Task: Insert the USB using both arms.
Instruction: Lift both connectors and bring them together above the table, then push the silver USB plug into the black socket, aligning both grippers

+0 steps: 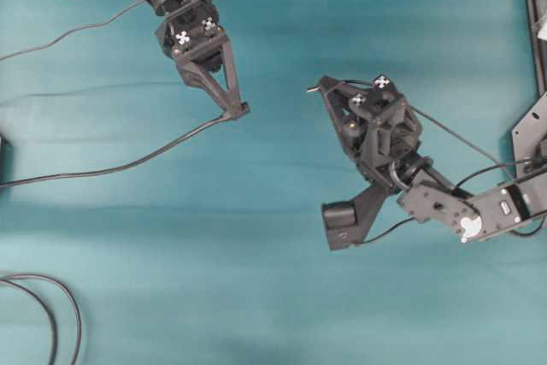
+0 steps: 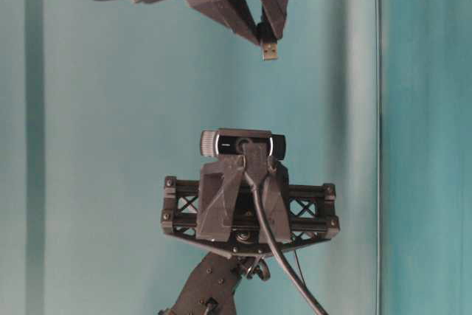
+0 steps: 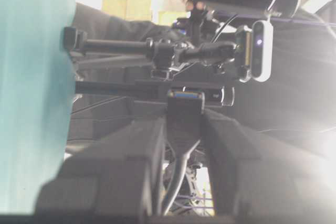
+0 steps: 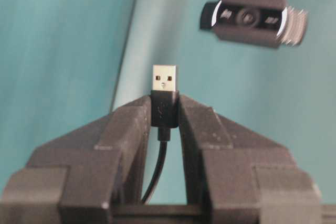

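Observation:
The USB (image 4: 165, 80), a small plug with a silver metal tip, sticks out past the fingertips of my right gripper (image 4: 165, 106), which is shut on its black body. Its thin cable hangs back between the fingers. The table-level view shows the same plug (image 2: 270, 51) pointing down out of that gripper (image 2: 267, 35). My left gripper (image 3: 185, 116) is shut on the black socket end (image 3: 185, 109) of the other cable, its blue-lined mouth facing away. From overhead, the left gripper (image 1: 235, 112) and right gripper (image 1: 318, 87) are apart with a clear gap, both above the cloth.
The socket's cable (image 1: 128, 162) trails left across the teal cloth (image 1: 256, 279). A looped dark cable (image 1: 51, 314) lies at the bottom left. A black frame (image 1: 534, 126) stands along the right edge. A wrist webcam (image 4: 252, 17) shows beyond the plug.

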